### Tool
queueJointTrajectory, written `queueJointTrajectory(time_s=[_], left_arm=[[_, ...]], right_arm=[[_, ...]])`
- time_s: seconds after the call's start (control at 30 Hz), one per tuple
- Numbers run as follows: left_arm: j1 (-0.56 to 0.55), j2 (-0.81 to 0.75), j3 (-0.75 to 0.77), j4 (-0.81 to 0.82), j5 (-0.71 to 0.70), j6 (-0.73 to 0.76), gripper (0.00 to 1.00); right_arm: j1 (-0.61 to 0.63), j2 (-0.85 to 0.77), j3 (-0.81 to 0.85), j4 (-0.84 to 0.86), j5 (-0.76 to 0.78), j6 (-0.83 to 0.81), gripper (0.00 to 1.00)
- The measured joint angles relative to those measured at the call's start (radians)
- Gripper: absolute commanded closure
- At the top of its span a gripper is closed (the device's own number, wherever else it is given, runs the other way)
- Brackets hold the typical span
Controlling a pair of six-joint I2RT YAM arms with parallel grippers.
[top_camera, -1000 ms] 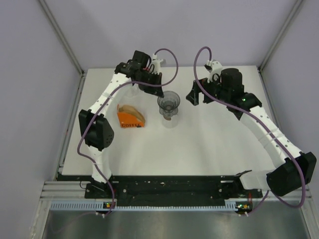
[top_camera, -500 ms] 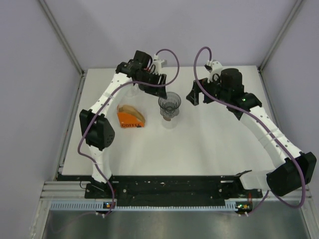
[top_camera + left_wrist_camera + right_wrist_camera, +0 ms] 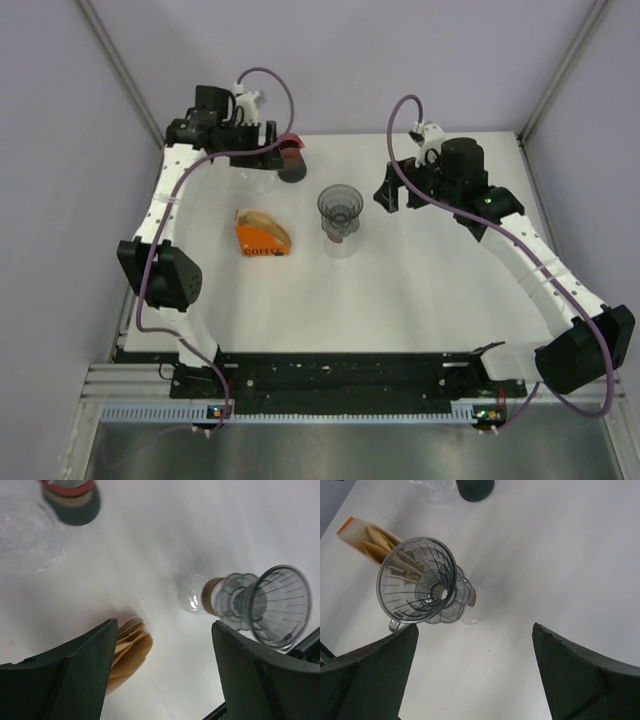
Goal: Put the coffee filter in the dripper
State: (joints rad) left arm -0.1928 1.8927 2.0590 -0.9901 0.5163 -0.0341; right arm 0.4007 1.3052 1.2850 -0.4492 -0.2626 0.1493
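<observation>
filter box (image 3: 263, 236) left of dripper (image 3: 339, 205), cup (image 3: 291, 160) behind box

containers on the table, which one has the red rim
The dark cup at the back left; the grey dripper and the clear glass next to the cup show no red.

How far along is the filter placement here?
Done: nothing; the ribbed clear glass dripper is empty. In hand: nothing; the left gripper and right gripper are open, and the brown paper filters sit in the orange cardboard box. Left: pick one filter and seat it in the dripper.
</observation>
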Motion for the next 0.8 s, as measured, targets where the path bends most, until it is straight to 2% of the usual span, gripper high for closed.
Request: queueJointTrajectory(time_s=[0.13, 0.27, 0.43, 0.63, 0.7, 0.8], left_arm=[[0.089, -0.123, -0.142, 0.026, -0.124, 0.04, 0.27], [0.097, -0.187, -0.267, 0.047, -0.23, 0.078, 0.33], [0.1, -0.182, -0.371, 0.062, -0.34, 0.113, 0.41], [0.116, -0.139, -0.38, 0.057, -0.414, 0.12, 0.46], [0.119, -0.126, -0.381, 0.051, -0.428, 0.121, 0.5], [0.122, -0.116, -0.396, 0.051, -0.432, 0.124, 0.67]], right_arm=[[0.047, 0.0, 0.021, -0.02, 0.042, -0.016, 0.12], [0.142, 0.005, 0.095, -0.027, 0.081, -0.045, 0.17], [0.279, 0.065, 0.222, -0.006, 0.109, -0.097, 0.18], [0.373, 0.182, 0.277, 0.007, 0.099, -0.146, 0.2], [0.39, 0.223, 0.283, 0.001, 0.097, -0.151, 0.22], [0.415, 0.277, 0.301, -0.011, 0.095, -0.16, 0.25]])
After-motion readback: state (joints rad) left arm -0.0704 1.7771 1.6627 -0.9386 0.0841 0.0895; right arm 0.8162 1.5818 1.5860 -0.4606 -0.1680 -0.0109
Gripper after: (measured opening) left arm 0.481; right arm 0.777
